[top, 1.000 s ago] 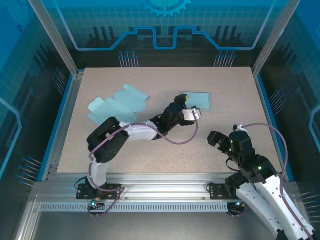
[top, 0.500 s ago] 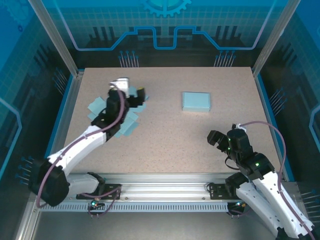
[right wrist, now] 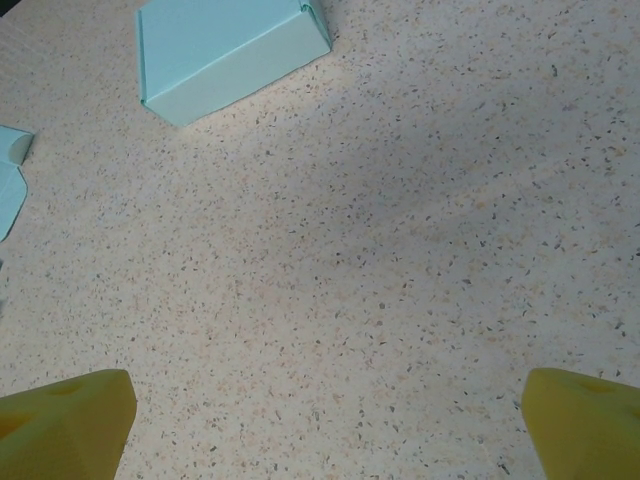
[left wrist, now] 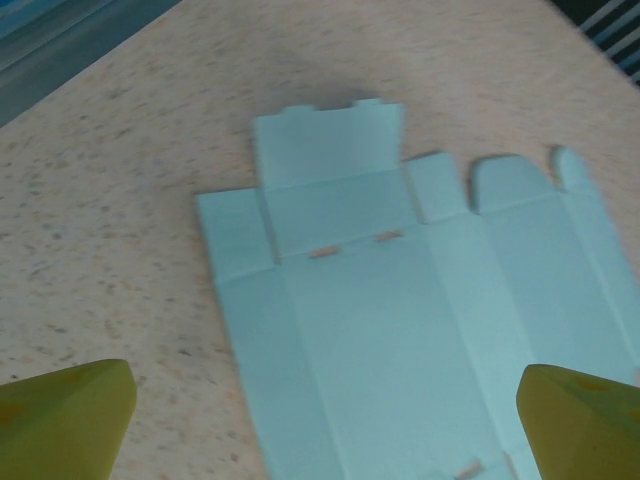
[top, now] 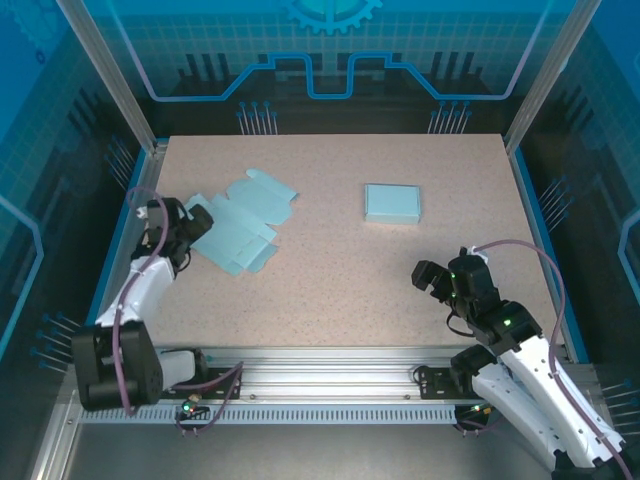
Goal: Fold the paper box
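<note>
Over the last second: swung the left arm (top: pixel 145 280) off the folded pale-blue paper box (top: pixel 392 203), across the flat pale-blue die-cut carton blank (top: pixel 240 225), then pulled it back to the left edge of the speckled beige counter (top: pixel 330 290). Left jaws still moving, just beside the blank's left end, spread fully wide, gripping nothing. From the left wrist: yellow fingertips (left wrist: pixel 60 415) on either side of the blank (left wrist: pixel 400 330), apparently clear of the paper. No clear shift of blank or box through any of that. Barely moved the right arm (top: pixel 520 350). Right jaws equally wide and empty, hovering over bare counter at the near right, well apart from both paper pieces.

Reading it as: one box finished and left at centre-right, second blank lying flat and unfolded at the left, so no fold work begun on it. Probably lining up for a first grab at a flap or side panel.

Containers: just the folded box, lid shut, sitting flat on the counter. From the right wrist, box (right wrist: pixel 225 50) closed on every visible face. Can't tell contents. No load on top. Blank not a container yet, holding nothing.
</note>
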### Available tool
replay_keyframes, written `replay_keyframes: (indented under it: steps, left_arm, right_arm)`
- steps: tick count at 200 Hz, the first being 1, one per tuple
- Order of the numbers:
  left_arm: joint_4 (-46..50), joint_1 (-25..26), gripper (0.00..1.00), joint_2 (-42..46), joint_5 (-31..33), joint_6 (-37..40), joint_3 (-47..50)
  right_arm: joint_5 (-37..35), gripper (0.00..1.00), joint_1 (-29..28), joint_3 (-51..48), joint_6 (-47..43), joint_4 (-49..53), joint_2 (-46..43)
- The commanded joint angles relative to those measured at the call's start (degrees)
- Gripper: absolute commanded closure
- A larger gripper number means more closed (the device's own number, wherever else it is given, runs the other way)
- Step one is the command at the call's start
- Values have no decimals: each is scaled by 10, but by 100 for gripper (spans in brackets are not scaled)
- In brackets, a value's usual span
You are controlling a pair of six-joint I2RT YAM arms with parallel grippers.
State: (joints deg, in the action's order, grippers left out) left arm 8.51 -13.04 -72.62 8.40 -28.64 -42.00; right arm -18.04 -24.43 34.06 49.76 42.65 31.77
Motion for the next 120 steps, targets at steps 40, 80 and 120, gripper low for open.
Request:
replay_keyframes:
  steps: [40, 80, 120]
  left_arm:
    - [-5, -87, 1, -199, -109, 43, -127]
    - [79, -92, 1, -316, -136, 125, -262]
    - [134, -93, 7, -390, -142, 174, -354]
  right_arm:
    - [-13, 0, 3, -6, 15, 21, -30]
    - [-13, 0, 3, -9, 26, 25, -34]
    - [-10, 0, 3, -4, 30, 23, -25]
